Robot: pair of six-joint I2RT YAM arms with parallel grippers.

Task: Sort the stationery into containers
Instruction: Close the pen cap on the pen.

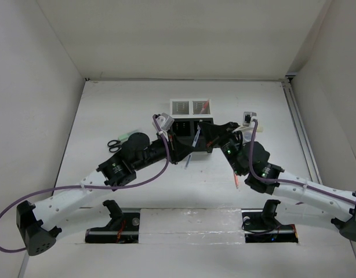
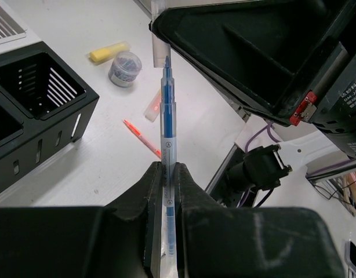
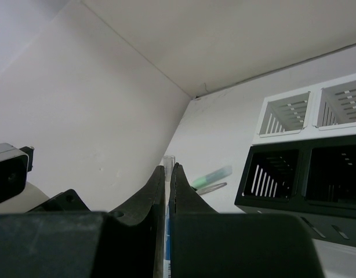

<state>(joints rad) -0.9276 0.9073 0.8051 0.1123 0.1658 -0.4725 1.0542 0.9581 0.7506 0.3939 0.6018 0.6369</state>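
Note:
A blue pen (image 1: 193,142) with a clear cap (image 2: 159,43) is held in the air between both grippers, in front of the containers. My left gripper (image 2: 168,169) is shut on its barrel (image 2: 168,124). My right gripper (image 3: 168,171) is shut on the clear cap end (image 3: 168,160). In the top view the left gripper (image 1: 187,152) and right gripper (image 1: 201,141) meet nose to nose. Two black slotted bins (image 1: 186,128) stand just behind them, with two white mesh bins (image 1: 189,106) behind those; a red-orange pen (image 1: 205,105) stands in the right white bin.
Black-handled scissors (image 1: 113,145) and a green marker (image 1: 127,135) lie at the left. A red-orange pen (image 1: 236,179) lies near the right arm. The left wrist view shows a yellow marker (image 2: 108,52), a round grey piece (image 2: 124,68) and a red-orange pen (image 2: 142,139) on the table.

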